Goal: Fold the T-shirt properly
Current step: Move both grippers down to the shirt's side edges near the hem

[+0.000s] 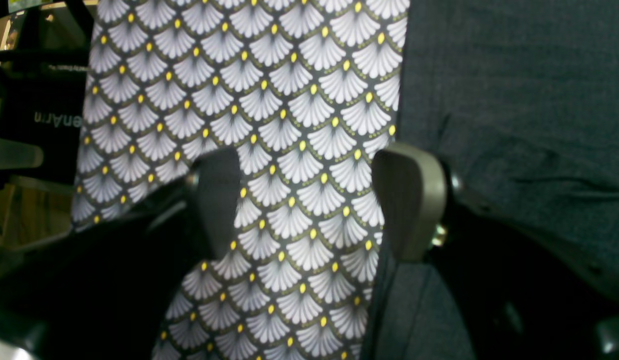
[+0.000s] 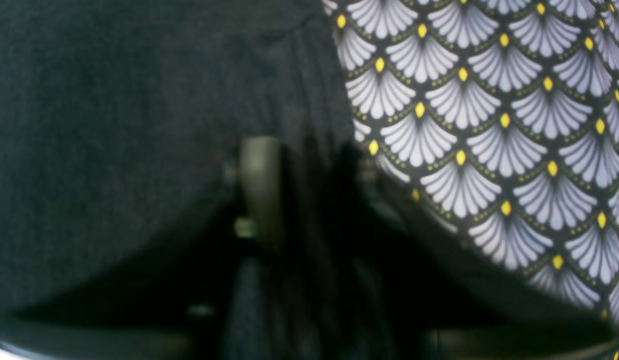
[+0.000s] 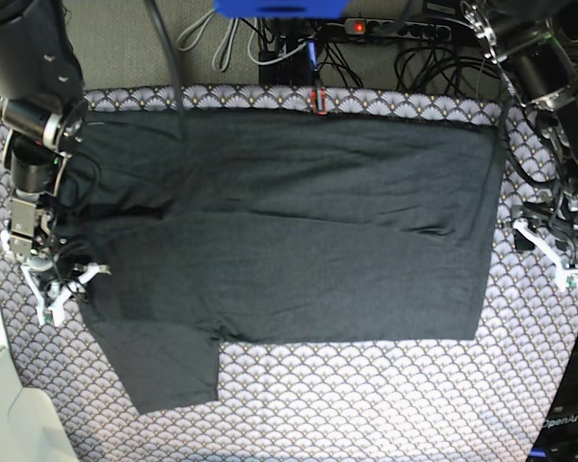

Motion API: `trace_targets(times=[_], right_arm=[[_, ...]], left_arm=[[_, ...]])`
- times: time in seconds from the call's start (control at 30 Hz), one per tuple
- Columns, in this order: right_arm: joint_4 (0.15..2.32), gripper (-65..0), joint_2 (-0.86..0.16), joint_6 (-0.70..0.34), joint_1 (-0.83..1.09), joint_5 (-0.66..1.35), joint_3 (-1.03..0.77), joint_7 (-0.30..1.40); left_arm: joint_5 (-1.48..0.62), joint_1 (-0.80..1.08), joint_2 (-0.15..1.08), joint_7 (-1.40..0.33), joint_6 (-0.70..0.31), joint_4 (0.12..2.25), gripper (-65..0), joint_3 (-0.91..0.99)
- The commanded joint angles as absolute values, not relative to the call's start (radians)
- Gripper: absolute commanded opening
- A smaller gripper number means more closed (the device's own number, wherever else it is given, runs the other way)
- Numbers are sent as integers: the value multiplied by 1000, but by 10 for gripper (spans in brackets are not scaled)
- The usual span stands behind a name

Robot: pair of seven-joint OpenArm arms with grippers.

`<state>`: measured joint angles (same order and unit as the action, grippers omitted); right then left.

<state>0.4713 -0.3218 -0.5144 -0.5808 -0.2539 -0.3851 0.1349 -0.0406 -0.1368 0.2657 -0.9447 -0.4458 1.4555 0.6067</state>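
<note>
Fingers, left gripper (image 1: 309, 205): you had them spread wide, empty, over the scallop-patterned cloth (image 1: 269, 125), the one finger (image 1: 409, 200) at the T-shirt's (image 1: 514, 100) edge; fingers, right gripper (image 2: 304, 195): blurred in the wrist view, drawn near together at a dark fold of the shirt's edge, though whether they pinched it you could not tell; T-shirt (image 3: 289, 231): dark charcoal, spread flat across the desk on the patterned cloth (image 3: 366, 404), one sleeve (image 3: 169, 371) reaching toward the near edge in the base view; right gripper (image 3: 58, 284) at the shirt's sleeve side; left gripper (image 3: 559, 245) just beyond the opposite straight edge.
</note>
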Motion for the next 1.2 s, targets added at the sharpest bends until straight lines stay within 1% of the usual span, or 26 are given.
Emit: trace_targets(times=[0.0,0.03,0.07,0.23,0.43,0.53,0.67,0.83,0.9,0.97,1.1,1.17], right_arm=[[476,-594,-331,-538,-593,-260,-384,170],[476,-639,-331,-538,-593,-260,-384,170],[478,-650,-331,-539,-593,-260,-383,170],[484,-650,-332,-576,-593,-260,-383,170],[484,-650,-331,-576,-593,-260,-383,170],[484,-650,-329,-576,-593,-260,-383,170],[484,-650,-325,-576,-593,-260,-383,170],[487,-650,-329,-579,-602,-260,-384,168],[499,-650,-331,-581,-602,-260,-384,165],[561,-650,-326,-584,-591,-255,-384,166],[661,-650,-312,-639,-542,-255,-384,170],[693,-650,-302,-647,-530,-259,-384,170]], left_arm=[[-41,-159,283,-929,-443,1475,-213,610],[-41,-160,283,-929,-443,1475,-213,610],[-41,-162,283,-929,-443,1475,-213,610],[-41,-211,280,-928,-443,1452,-213,607],[-41,-337,278,-917,-443,1325,-212,605],[-41,-417,280,-906,-441,1227,-212,605],[-39,-516,282,-782,-441,1033,-212,588],[-39,-591,286,-625,-441,808,-212,464],[-39,-598,280,-587,-441,763,-212,435],[-41,-598,278,-555,-440,734,-212,417],[-41,-598,277,-509,-440,700,-212,412],[-44,-598,277,-487,-440,677,-212,415]])
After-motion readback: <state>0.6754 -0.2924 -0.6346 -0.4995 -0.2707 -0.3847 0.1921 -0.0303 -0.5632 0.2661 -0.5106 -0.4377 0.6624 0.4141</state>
